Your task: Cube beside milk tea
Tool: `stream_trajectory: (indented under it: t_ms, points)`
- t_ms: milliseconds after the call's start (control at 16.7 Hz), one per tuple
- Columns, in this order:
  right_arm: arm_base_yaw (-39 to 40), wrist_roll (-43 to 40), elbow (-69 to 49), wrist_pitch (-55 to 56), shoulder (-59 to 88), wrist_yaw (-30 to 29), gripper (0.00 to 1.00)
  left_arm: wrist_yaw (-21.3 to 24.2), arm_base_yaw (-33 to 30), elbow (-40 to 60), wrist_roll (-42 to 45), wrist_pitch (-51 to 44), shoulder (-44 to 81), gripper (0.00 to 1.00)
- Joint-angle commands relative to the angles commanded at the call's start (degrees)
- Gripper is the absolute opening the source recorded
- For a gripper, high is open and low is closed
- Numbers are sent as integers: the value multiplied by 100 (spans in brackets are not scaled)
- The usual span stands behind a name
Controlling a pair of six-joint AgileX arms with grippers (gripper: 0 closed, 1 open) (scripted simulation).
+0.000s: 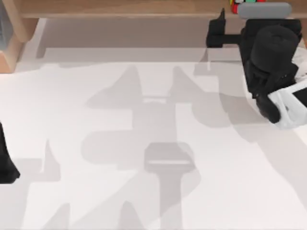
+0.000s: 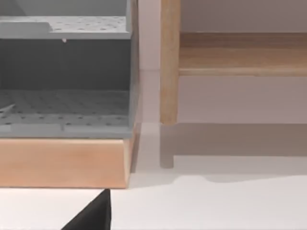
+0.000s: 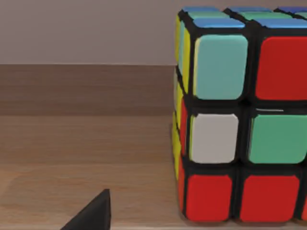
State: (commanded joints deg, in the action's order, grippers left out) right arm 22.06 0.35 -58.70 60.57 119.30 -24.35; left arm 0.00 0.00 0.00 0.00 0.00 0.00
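The cube (image 3: 240, 120) has black edges and red, white, green, blue and yellow stickers. It stands on a wooden shelf (image 3: 72, 158) very close in front of my right wrist camera. From above, a small red and yellow piece of the cube (image 1: 234, 5) peeks out at the back right edge. My right gripper (image 1: 229, 28) reaches toward it at the shelf, just to its left. The milk tea is out of view. My left gripper (image 1: 5, 160) sits parked at the table's left edge.
A wooden shelf (image 1: 120, 9) runs along the back of the white table (image 1: 144, 143). A wood-framed rack with grey perforated trays (image 2: 62, 96) stands at the back left corner (image 1: 9, 43), beside a wooden post (image 2: 169, 72).
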Motion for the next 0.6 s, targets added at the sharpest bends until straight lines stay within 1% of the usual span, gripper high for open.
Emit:
stream_trajectory:
  t_ms: [360, 600]
  points:
    - [-318, 40, -998, -639, 349, 348, 100, 0, 0, 0, 0, 0, 0, 100]
    - [-385, 45, -1127, -746, 405, 416, 100, 0, 0, 0, 0, 0, 0, 100]
